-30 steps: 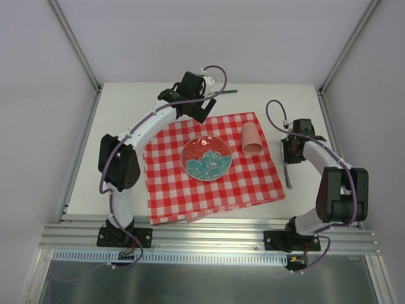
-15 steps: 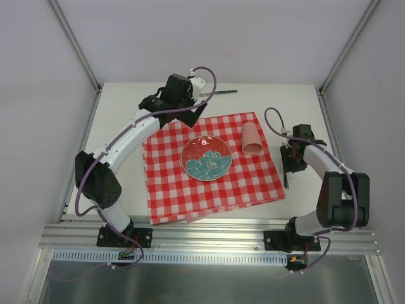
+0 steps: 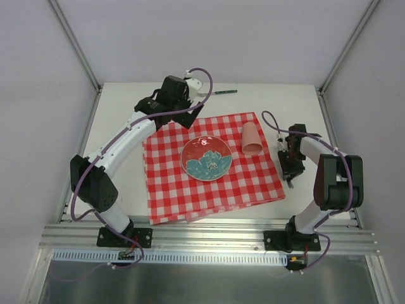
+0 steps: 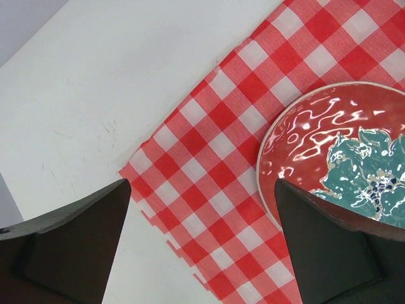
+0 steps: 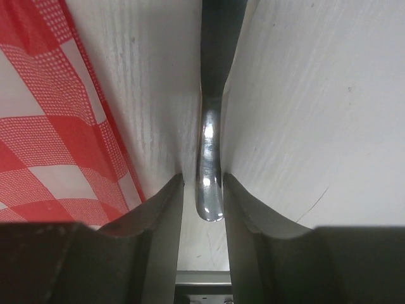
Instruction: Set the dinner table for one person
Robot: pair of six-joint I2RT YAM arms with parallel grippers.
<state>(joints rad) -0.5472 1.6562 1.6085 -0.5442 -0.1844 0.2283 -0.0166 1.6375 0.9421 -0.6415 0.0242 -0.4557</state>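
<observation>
The off-white dinner table [image 3: 120,126] carries a red-and-white checked cloth [image 3: 190,190] with a red plate with a teal flower [image 3: 206,158] at its middle. A pink cup [image 3: 252,139] lies on its side on the cloth's right part. My left gripper [image 3: 192,117] hovers open and empty over the cloth's far left corner [image 4: 190,139], with the plate [image 4: 329,145] to its right. My right gripper [image 3: 290,166] is down on the table right of the cloth. Its fingers straddle the handle of a shiny metal utensil [image 5: 211,145], with a narrow gap on the left side.
A thin dark utensil [image 3: 224,92] lies near the table's far edge. An aluminium rail [image 3: 209,234] runs along the near edge. Grey walls and slanted frame posts enclose the table on three sides. Bare tabletop [image 4: 95,95] lies left of the cloth.
My left arm has moved slightly left and up over the cloth's far left corner. My right gripper has slid nearer along the metal utensil and lowered around its handle.
</observation>
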